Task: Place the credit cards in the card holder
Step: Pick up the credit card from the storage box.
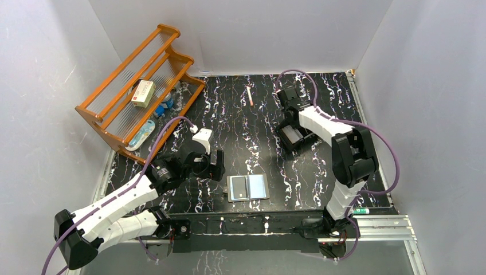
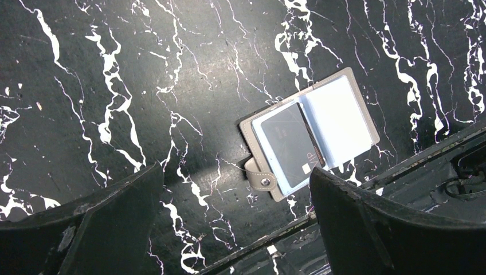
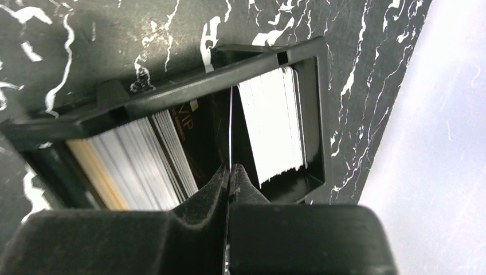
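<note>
The card holder (image 1: 248,187) lies open near the table's front edge, pale-blue inside up, with a dark card (image 2: 289,146) in its left pocket (image 2: 338,109). My left gripper (image 1: 207,166) hovers just left of it, open and holding nothing (image 2: 236,177). Over at the right, a black tray (image 1: 285,143) holds the credit cards: a leaning stack (image 3: 137,166) and a white stack (image 3: 275,126). My right gripper (image 1: 291,127) reaches down into that tray (image 3: 258,57). Its fingers (image 3: 230,169) are shut on one thin card (image 3: 230,126), seen edge-on between the two stacks.
An orange wooden rack (image 1: 137,86) stands at the back left with a cream box (image 1: 142,93) on it. A thin orange pen (image 1: 250,95) lies at the back middle. White walls close in on three sides; a metal rail (image 1: 378,226) runs along the front.
</note>
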Tool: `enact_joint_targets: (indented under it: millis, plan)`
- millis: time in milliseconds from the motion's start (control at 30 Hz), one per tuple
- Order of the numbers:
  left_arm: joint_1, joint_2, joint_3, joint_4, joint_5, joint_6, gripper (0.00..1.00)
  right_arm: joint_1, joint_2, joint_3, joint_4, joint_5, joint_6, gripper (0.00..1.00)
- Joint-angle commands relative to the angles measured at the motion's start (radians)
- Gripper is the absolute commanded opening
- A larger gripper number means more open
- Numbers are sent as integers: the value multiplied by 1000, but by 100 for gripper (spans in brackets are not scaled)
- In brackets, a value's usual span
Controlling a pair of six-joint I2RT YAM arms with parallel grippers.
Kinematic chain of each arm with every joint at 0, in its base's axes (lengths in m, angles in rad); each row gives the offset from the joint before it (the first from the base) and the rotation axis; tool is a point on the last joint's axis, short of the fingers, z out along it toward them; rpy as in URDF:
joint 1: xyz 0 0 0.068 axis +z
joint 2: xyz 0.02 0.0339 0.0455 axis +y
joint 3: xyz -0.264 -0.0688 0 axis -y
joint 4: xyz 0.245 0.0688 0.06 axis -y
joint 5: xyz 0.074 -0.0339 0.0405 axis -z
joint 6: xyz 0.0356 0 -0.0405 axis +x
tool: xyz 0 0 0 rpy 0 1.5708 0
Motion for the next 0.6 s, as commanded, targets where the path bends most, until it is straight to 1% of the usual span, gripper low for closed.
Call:
enact_joint_targets:
  millis: [0, 200, 300, 400, 467, 500, 567]
  plan:
    - [7, -12, 25, -61, -34, -42, 99, 0, -103, 81, -104, -71, 79, 5]
    - [6, -12, 44, -59, 14, -133, 99, 7, -162, 125, -196, -132, 145, 0]
    - [6, 0, 62, -40, 66, -157, 98, 7, -202, 135, -238, -214, 191, 0]
    - [6, 4, 92, -19, 128, -199, 96, 8, -269, 130, -246, -356, 247, 0]
    - [6, -8, 91, 37, 188, -238, 95, 10, -345, 104, -202, -510, 293, 0]
    - [6, -22, 84, 81, 227, -270, 94, 11, -384, 78, -163, -591, 313, 0]
    - [6, -63, 39, 261, 334, -345, 90, 11, -468, -6, -52, -763, 351, 0]
